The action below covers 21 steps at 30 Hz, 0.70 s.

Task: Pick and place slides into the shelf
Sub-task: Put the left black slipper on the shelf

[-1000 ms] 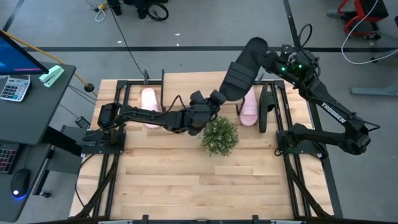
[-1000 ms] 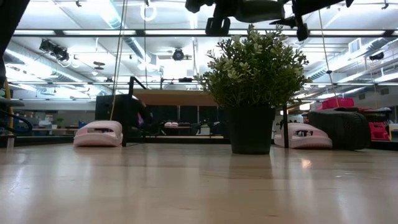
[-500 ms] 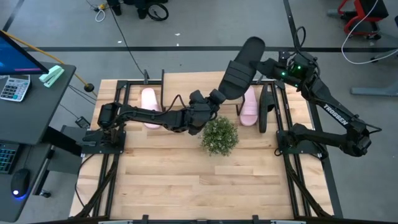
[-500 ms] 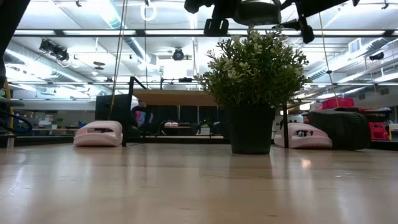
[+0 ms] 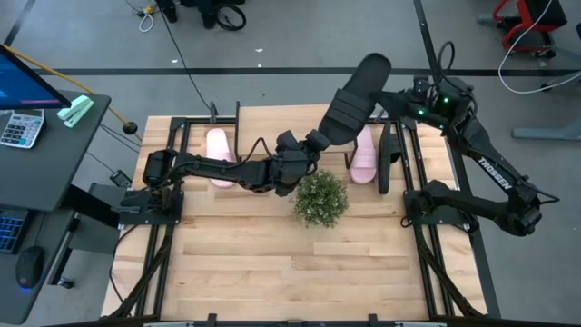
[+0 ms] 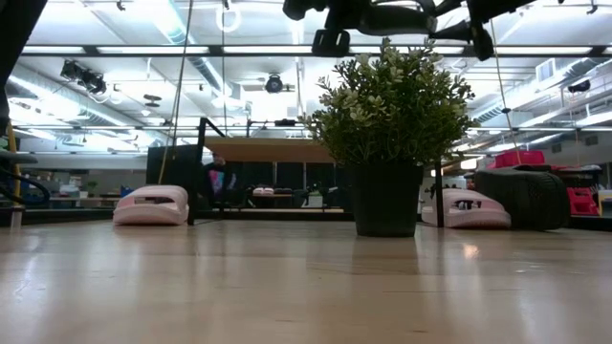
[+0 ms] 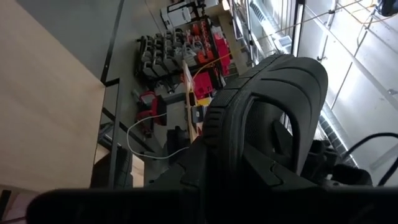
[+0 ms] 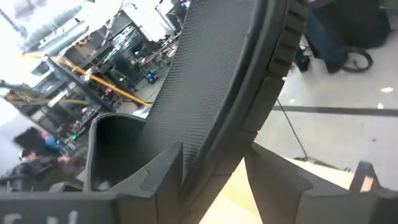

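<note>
One black slide [image 5: 349, 104] is lifted above the far part of the table, between both grippers, over the potted plant [image 5: 320, 198]. My left gripper [image 5: 309, 147] is shut on its lower end; my right gripper [image 5: 388, 94] is part open beside it near the upper end. Two pale pink slides [image 5: 218, 145] [image 5: 365, 154] lie soles down on the table. The second black slide [image 5: 390, 159] stands on its edge at the right. The shelf [image 6: 268, 150] stands behind the plant, with a pink slide [image 6: 151, 205] on either side of it. My left gripper holds the black slide by its lower end [image 5: 320, 139], coming level from the table's left. The slide is clear of the table and slants up and away from the fingers. The wrist view shows its ridged sole [image 7: 273, 81], but the contact itself is too dark to read. My right gripper is part open beside the slide's sole edge [image 8: 217, 149], coming level from the table's right, across the slide, near its upper end [image 5: 372, 77]. The slide is held in the air, tilted.
The potted plant [image 6: 387, 124] stands mid-table, right below the held slide. Black metal frame rails [image 5: 408, 182] run along the table's left and right sides. The near half of the wooden table [image 5: 290, 272] is bare. A desk with a calculator [image 5: 20, 127] stands at left.
My right arm's wrist has swung a little toward the table's right, and the held black slide has turned slightly, showing thinner in the low view. The slide stays lifted over the plant and my left gripper keeps its hold.
</note>
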Each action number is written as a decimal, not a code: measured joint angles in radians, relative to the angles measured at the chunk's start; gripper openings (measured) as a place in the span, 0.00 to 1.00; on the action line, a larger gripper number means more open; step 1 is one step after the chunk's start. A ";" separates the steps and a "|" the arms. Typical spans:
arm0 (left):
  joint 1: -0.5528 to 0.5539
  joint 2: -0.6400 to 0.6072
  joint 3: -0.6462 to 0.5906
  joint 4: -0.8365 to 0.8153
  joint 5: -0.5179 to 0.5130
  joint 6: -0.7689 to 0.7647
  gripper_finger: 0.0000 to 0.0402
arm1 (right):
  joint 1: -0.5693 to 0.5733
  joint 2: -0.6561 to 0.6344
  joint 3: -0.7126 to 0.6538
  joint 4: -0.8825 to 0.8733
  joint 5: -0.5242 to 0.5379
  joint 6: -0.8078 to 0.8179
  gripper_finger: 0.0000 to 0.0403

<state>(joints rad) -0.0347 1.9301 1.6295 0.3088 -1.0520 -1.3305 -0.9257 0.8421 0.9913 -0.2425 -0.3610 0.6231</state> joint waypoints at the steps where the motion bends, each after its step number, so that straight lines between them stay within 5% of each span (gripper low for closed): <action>1: 0.000 0.000 0.000 -0.001 -0.005 0.007 0.15 | -0.005 0.000 0.000 0.010 -0.027 -0.012 0.44; 5: 0.002 0.000 0.000 -0.001 -0.017 0.016 0.15 | -0.028 0.001 0.000 0.024 -0.119 0.006 0.44; 16: 0.020 0.000 0.000 0.003 -0.052 0.012 0.15 | -0.105 0.000 0.000 -0.085 -0.019 -0.163 0.44; 21: 0.030 0.000 0.000 0.000 -0.042 0.056 0.15 | -0.094 -0.001 0.000 -0.054 -0.206 -0.275 0.44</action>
<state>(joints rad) -0.0044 1.9297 1.6295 0.3083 -1.0940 -1.2740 -1.0200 0.8416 0.9913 -0.2964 -0.5670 0.3480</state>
